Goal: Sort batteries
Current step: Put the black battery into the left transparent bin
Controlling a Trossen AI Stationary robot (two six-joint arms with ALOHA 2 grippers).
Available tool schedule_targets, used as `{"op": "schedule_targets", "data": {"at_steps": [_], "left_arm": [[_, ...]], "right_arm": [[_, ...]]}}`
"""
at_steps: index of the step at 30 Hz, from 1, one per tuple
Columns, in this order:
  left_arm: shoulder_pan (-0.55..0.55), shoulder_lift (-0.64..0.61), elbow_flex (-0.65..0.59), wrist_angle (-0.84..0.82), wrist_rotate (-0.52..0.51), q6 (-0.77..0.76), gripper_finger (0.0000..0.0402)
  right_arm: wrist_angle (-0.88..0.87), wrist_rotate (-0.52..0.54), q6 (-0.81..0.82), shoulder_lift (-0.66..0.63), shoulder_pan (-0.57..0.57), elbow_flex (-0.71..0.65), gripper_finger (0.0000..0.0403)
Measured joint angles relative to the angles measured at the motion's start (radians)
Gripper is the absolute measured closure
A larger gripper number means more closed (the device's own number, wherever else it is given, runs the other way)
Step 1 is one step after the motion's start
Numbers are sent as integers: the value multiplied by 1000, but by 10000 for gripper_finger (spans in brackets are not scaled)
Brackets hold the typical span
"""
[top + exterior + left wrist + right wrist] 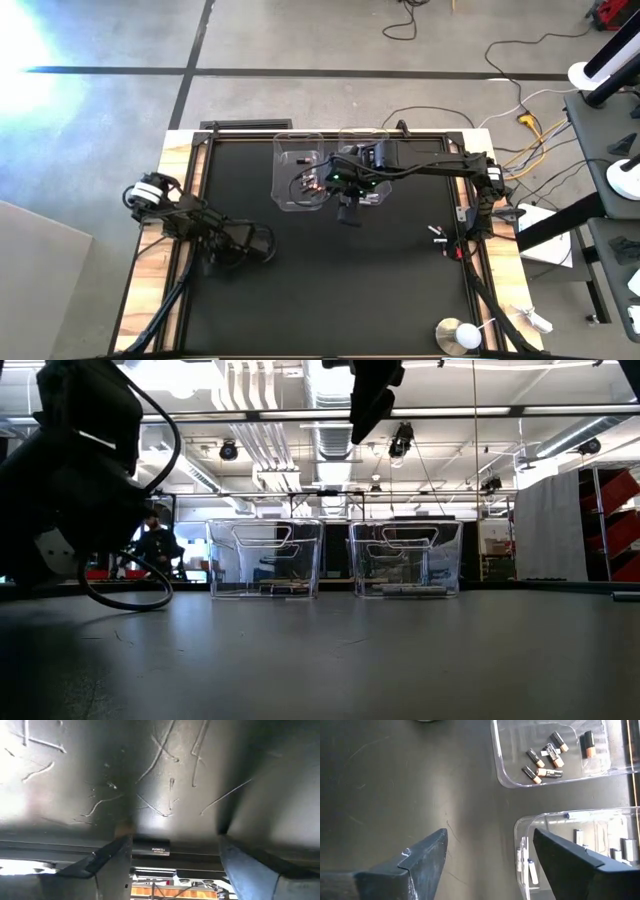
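1. Currently my left gripper (262, 243) sits low over the near-left part of the black matte tabletop (380, 290), arm folded in on itself, moving slowly to pick up a battery. Its wrist view shows both fingers (107, 857) spread with a dark battery lying ahead between them, not yet gripped, so the jaws are released and empty.
2. Further right, two clear plastic rectangular tubs stand side by side at the far middle of the table. The left tub (298, 172) holds the dark cylindrical batteries with orange-copper ends (546, 761); the right tub (570, 845) holds the white-silver cylindrical batteries (578, 837). I take that split to be the sorting itself.
3. My right gripper (348, 208) hangs raised just near of the tubs, arm stretched in from the right edge, jaws apart, gripping nothing.
4. A few loose white and dark batteries (438, 236) lie near the right edge, probably awaiting pickup.
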Motion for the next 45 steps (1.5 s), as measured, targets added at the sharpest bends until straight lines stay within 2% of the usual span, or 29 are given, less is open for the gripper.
{"op": "schedule_targets", "data": {"at_steps": [9, 17, 25, 34, 40, 45], "left_arm": [[79, 13, -12, -19, -29, 29, 82], [130, 88, -48, -6, -5, 102, 94], [114, 129, -53, 5, 8, 91, 132], [58, 129, -55, 12, 31, 56, 241], [50, 125, -42, -2, 20, 29, 242], [47, 39, 41, -29, -30, -52, 244]], "right_arm": [[25, 0, 0, 0, 0, 0, 108], [14, -1, 13, 0, 0, 0, 117], [12, -2, 6, 0, 0, -14, 108], [11, -1, -23, 0, -2, -45, 120], [-30, -1, -23, 0, -2, -32, 128], [-47, 0, -41, -5, -2, 4, 127]]}}
